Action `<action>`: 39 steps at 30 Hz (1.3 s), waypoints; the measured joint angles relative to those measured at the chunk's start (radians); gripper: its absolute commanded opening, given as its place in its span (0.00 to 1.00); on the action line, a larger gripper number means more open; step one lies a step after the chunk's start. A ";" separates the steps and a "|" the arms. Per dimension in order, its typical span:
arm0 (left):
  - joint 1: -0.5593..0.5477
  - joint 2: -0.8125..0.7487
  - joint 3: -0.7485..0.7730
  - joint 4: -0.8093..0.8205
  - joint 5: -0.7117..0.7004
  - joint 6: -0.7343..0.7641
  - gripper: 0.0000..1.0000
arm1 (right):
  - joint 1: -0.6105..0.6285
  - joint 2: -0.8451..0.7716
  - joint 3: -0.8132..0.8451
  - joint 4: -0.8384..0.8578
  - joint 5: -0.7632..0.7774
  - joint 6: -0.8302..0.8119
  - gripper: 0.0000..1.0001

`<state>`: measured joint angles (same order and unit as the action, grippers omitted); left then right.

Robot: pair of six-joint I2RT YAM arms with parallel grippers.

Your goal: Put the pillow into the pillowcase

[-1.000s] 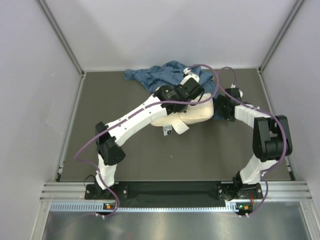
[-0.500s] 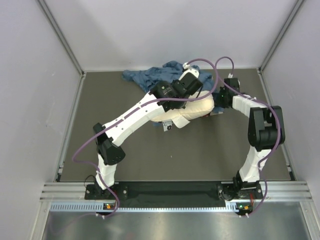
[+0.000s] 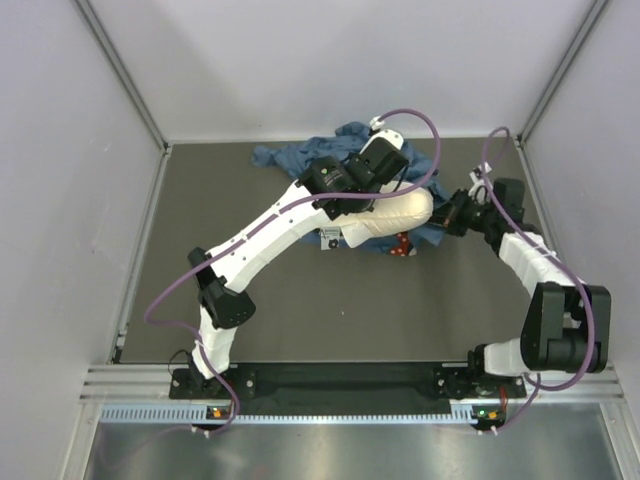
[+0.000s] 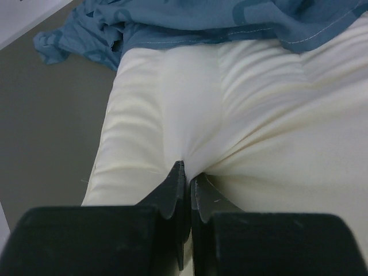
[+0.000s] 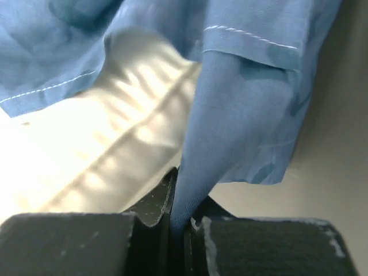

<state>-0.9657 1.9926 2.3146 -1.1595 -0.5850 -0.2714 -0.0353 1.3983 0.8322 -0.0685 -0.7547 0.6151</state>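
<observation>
Pillow [image 4: 259, 109] pinched tight in the left gripper [image 4: 185, 172] — right gripper [image 5: 179, 190] clamped on a pillowcase [image 5: 247, 115] fold at the pillow's right end.

Top external camera, fixed above and behind the 2 arm bases, looks down across the whole table [image 3: 300, 310] to the far wall [image 3: 320, 70]. Each of the 2 wrist cameras sits just behind its jaws, very near the cloth: the left gripper [image 4: 184, 175] faces the pillow [image 4: 259, 126], the right gripper [image 5: 177, 184] the pillowcase [image 5: 241, 115]. Only the 2 wrist views show the pillow going under the pillowcase hem.
</observation>
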 measured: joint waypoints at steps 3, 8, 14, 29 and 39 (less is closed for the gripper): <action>-0.007 0.000 0.006 0.001 0.003 0.000 0.00 | -0.070 -0.013 -0.003 -0.029 -0.010 -0.003 0.35; -0.014 0.013 0.006 0.001 0.011 0.000 0.00 | -0.108 -0.030 -0.084 -0.098 0.111 -0.039 0.71; -0.014 0.015 0.008 0.005 0.016 0.006 0.00 | -0.107 -0.217 -0.172 -0.204 0.330 -0.040 0.98; -0.014 0.028 0.027 0.008 0.020 0.011 0.00 | 0.276 -0.592 -0.446 -0.182 0.680 0.378 0.98; -0.014 0.028 0.027 0.009 0.022 0.010 0.00 | 0.534 -0.274 -0.399 0.021 0.944 0.799 0.96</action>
<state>-0.9802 2.0205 2.3417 -1.1507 -0.5632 -0.2615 0.4988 1.1240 0.4332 -0.0475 0.1890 1.4143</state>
